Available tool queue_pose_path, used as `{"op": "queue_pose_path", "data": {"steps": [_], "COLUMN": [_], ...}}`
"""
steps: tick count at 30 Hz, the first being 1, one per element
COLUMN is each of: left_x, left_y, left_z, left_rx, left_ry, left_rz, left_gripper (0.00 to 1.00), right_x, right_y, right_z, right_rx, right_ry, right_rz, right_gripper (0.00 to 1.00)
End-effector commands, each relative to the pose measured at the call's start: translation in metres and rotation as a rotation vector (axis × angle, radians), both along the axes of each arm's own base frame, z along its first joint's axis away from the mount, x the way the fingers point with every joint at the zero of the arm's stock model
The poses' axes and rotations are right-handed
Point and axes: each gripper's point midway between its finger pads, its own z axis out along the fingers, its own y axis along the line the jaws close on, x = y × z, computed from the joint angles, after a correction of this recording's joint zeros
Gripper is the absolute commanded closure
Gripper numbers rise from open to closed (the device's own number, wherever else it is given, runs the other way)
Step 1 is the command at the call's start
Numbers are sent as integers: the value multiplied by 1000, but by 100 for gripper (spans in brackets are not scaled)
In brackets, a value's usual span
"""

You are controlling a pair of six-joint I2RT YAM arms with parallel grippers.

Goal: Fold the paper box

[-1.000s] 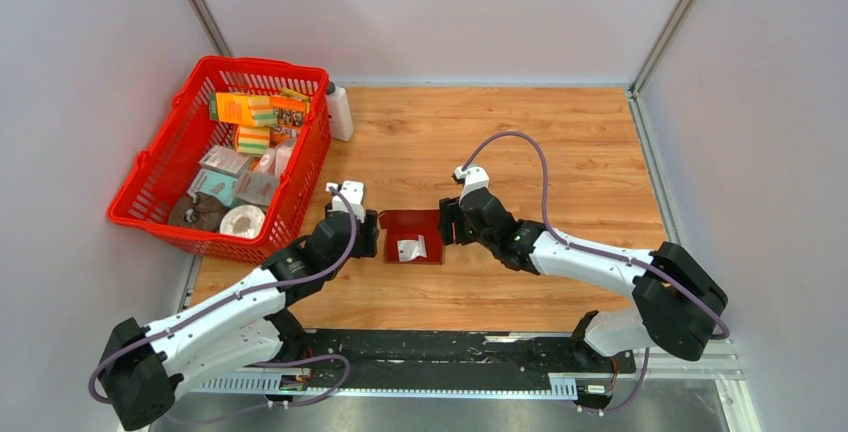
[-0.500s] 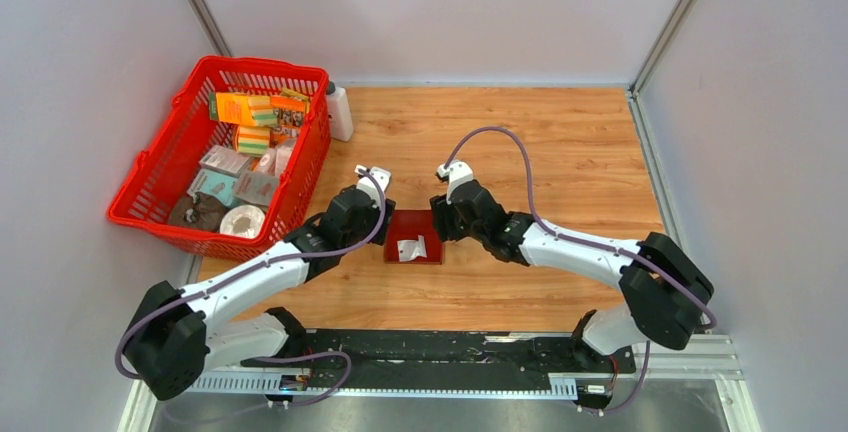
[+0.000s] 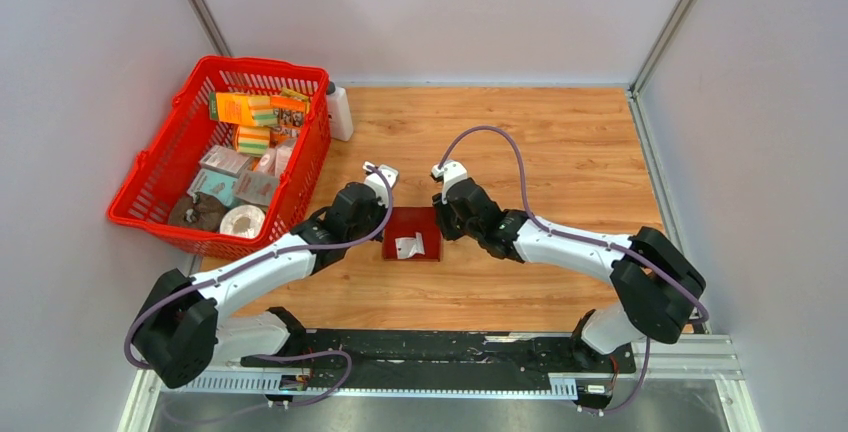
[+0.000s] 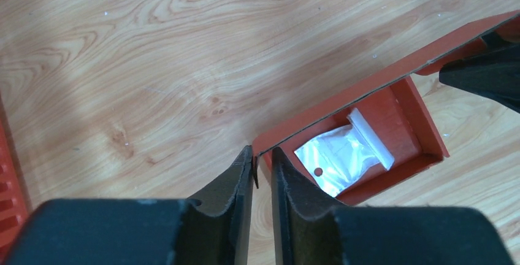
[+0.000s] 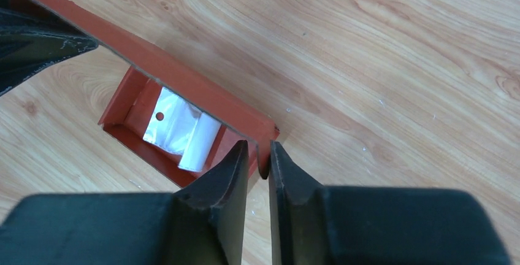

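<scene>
With the left hand and right hand each pinching a lid corner of the paper box, fold evenly, keeping both level.

This is a robot test cell in a lab. Plain grey partition walls with metal corner posts close in a wood-grain worktop, and a black mounting rail along the worktop's near edge carries two white-and-black arms.
</scene>
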Motion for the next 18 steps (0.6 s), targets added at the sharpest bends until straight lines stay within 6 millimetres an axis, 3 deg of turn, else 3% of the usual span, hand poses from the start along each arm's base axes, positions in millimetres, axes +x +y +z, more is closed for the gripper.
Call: {"op": "queue_pose_path", "data": {"steps": [1,7,10,14,18], "left_x": [10,11,15,21,19], "left_y": [-13,-16,-14,-7,-12], "left_z": [23,27,22,20,21], "left_rx": [-59,-132,-158,-149,-151], "left_ry": [-37,-12,-9,-37,-67], "left_rz": [-10,57,133,251,294], "left_gripper": [80,94,100,100,100], "right_x": [8,8,15,22,21], "right_y": [15,11,3,-2,0], "right_z": [18,18,21,32,36], "right_rx": [46,53,71,131,183], "right_ry": [-31,-26,-30,-59,-99], "right_rz": [-8,-121,-230,-352,-443], "right_gripper": [84,100,100,100,100]}}
